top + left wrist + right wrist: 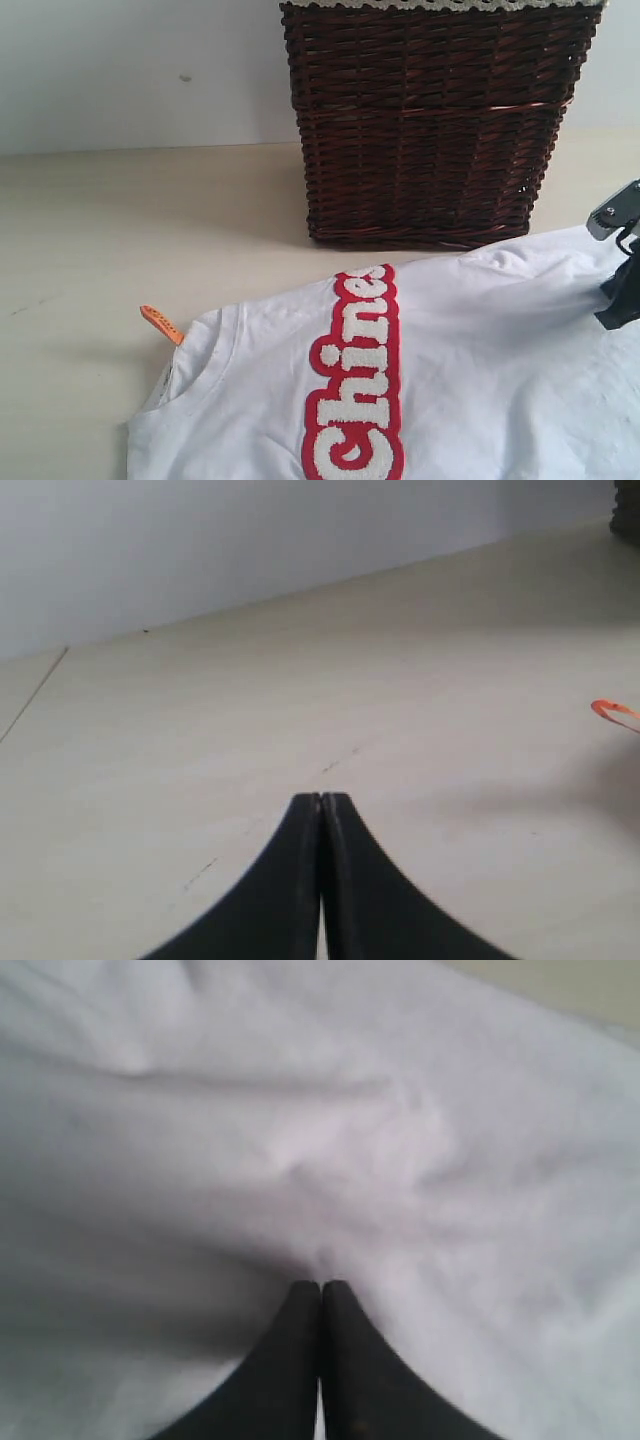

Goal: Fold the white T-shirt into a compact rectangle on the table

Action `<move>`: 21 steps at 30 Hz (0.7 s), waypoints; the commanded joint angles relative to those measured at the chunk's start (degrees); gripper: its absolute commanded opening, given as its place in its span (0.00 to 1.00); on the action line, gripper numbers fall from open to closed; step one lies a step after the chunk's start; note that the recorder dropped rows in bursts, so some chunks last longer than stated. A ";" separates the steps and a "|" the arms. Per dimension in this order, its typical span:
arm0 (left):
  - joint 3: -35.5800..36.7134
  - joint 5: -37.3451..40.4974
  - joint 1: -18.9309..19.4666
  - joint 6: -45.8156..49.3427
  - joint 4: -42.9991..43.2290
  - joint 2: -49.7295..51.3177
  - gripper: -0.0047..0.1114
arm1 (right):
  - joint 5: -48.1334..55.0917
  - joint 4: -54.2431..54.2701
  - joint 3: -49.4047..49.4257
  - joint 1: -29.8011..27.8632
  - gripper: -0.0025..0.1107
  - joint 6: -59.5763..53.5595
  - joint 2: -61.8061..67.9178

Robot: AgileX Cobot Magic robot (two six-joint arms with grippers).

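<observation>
Cut off and blurred
You see the shirt [480,370] run off the bottom and right edges, its red lettering [360,390] ending mid-word; the basket [430,120] loses its top, the right gripper [615,305] is mostly out of frame, and its wrist view is blurred.

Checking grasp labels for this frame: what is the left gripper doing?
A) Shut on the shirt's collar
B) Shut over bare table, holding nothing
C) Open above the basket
B: the left gripper has its jaws pressed together above the bare table, with none of the white T-shirt between them.
</observation>
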 commanded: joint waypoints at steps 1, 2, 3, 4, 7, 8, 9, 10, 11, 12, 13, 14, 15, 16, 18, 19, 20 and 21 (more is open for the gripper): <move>0.18 -0.09 -0.28 -0.19 -0.16 -0.34 0.04 | 0.50 -0.02 1.15 -0.17 0.14 -0.17 -10.79; 0.18 -0.09 -0.28 -0.19 -0.16 -0.34 0.04 | 1.34 1.08 1.15 -0.17 0.17 -0.17 -14.08; 0.18 -0.09 -0.28 -0.19 -0.16 -0.34 0.04 | 2.21 2.75 1.15 -0.17 0.19 0.15 -16.75; 0.18 -0.09 -0.28 -0.19 -0.16 -0.34 0.04 | 2.71 6.11 1.15 -0.17 0.21 1.29 -20.43; 0.18 -0.09 -0.28 -0.19 -0.16 -0.34 0.04 | 3.63 21.77 2.11 -0.17 0.24 10.69 -32.57; 0.18 -0.09 -0.28 -0.19 -0.16 -0.34 0.04 | 3.51 28.06 2.87 -0.17 0.24 14.28 -36.97; 0.18 -0.09 -0.28 -0.19 -0.16 -0.34 0.04 | 3.51 28.97 3.68 -0.17 0.25 16.33 -40.41; 0.18 -0.09 -0.28 -0.19 -0.16 -0.34 0.04 | 4.80 28.97 4.48 -0.17 0.25 19.68 -44.50; 0.18 -0.09 -0.28 -0.19 -0.16 -0.34 0.04 | 7.21 28.97 5.71 -0.17 0.25 21.65 -48.09; 0.18 -0.09 -0.28 -0.19 -0.16 -0.34 0.04 | 9.27 28.97 6.95 -0.17 0.25 21.54 -50.81; 0.18 -0.09 -0.28 -0.19 -0.16 -0.34 0.04 | 10.42 28.97 8.91 -0.17 0.25 20.56 -54.08; 0.18 -0.09 -0.28 -0.19 -0.16 -0.34 0.04 | 10.81 28.97 11.19 -0.17 0.25 18.85 -57.21; 0.18 -0.09 -0.28 -0.19 -0.16 -0.34 0.04 | 10.66 28.97 13.75 -0.17 0.25 16.03 -60.30; 0.18 -0.09 -0.28 -0.19 -0.16 -0.34 0.04 | 10.21 28.97 16.53 -0.17 0.25 12.03 -63.34; 0.18 -0.09 -0.28 -0.19 -0.16 -0.34 0.04 | 9.50 28.97 22.66 -0.17 0.26 4.88 -69.18; 0.18 -0.09 -0.28 -0.19 -0.16 -0.34 0.04 | 9.50 28.97 25.24 -0.17 0.27 2.61 -71.41; 0.18 -0.09 -0.28 -0.19 -0.16 -0.34 0.04 | 9.50 28.97 28.36 -0.17 0.28 0.57 -74.35; 0.18 -0.09 -0.28 -0.19 -0.16 -0.34 0.04 | 9.50 28.97 31.32 -0.17 0.28 -0.60 -77.26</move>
